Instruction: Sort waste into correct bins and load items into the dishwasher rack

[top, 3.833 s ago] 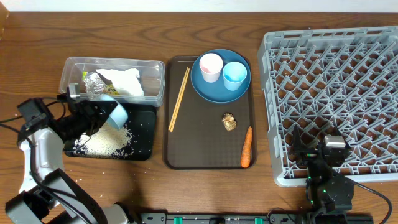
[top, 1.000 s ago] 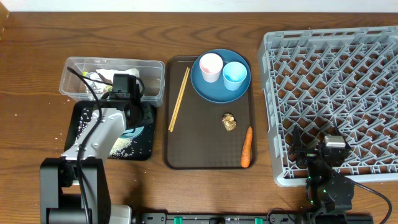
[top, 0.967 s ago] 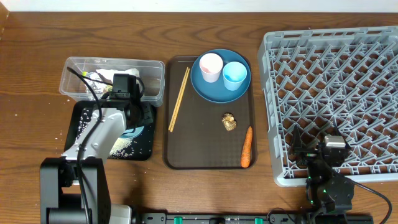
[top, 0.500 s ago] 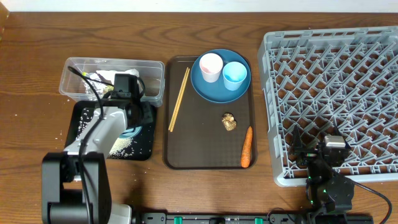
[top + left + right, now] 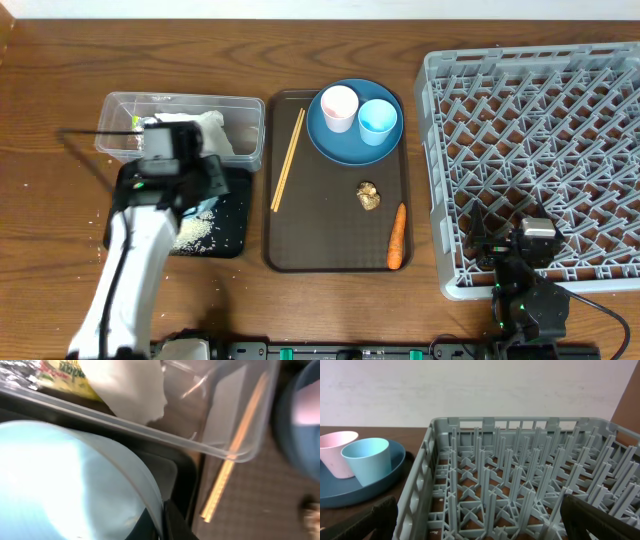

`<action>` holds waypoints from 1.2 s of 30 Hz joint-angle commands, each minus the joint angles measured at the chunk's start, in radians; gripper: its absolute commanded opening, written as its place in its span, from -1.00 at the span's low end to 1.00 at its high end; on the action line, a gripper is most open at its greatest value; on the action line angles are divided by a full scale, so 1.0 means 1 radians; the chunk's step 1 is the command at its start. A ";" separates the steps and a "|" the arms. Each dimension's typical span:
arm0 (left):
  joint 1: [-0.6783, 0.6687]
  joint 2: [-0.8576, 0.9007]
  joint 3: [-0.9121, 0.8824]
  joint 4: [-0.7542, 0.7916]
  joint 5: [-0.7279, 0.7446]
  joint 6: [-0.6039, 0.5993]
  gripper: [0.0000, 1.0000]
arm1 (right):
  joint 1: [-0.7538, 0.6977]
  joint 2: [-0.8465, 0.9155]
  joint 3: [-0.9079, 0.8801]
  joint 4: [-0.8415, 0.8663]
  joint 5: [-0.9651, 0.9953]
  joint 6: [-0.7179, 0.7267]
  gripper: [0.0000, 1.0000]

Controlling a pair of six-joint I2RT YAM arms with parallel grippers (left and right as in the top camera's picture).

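Clear tub [image 5: 245, 118] and black tray [image 5: 236, 218] sit near the tabletop's [image 5: 50, 90] left edge, open wood beside them. Left gripper [image 5: 203, 188], above the tray, is clamped on the light blue bowl [image 5: 65, 480]. Right gripper [image 5: 485, 517], fingers wide apart, rests at the grey rack's [image 5: 432, 150] near edge.

Dark wooden table [image 5: 60, 60] — brown serving tray [image 5: 325, 245] on it, white wall [image 5: 470, 385] behind.

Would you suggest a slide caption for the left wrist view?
Light blue bowl in the foreground over the black tray; clear tub holding tissue behind, chopsticks at right.
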 commanded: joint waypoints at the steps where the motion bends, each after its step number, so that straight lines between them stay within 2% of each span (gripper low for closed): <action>1: 0.096 -0.056 0.019 -0.004 0.223 0.017 -0.87 | -0.007 -0.001 -0.002 -0.003 0.010 0.004 0.98; 4: 0.208 -0.066 0.019 -0.003 0.402 0.042 -0.88 | -0.007 -0.001 -0.002 -0.003 0.010 0.004 0.98; 11: 0.497 -0.034 0.009 -0.002 0.921 0.157 -0.88 | -0.007 -0.001 -0.002 -0.003 0.010 0.004 0.99; 18: 0.667 0.073 0.006 0.045 1.344 0.248 -0.86 | -0.007 -0.001 -0.002 -0.003 0.010 0.004 0.98; 29: 0.743 0.249 0.006 0.064 1.343 0.220 -0.88 | -0.007 -0.001 -0.002 -0.003 0.010 0.004 0.99; 32: 0.767 0.256 0.006 0.095 1.343 0.149 -0.88 | -0.007 -0.001 -0.002 -0.003 0.010 0.004 0.98; 36: 0.867 0.256 0.007 0.270 1.343 -0.051 -0.88 | -0.007 -0.001 -0.002 -0.003 0.010 0.004 0.98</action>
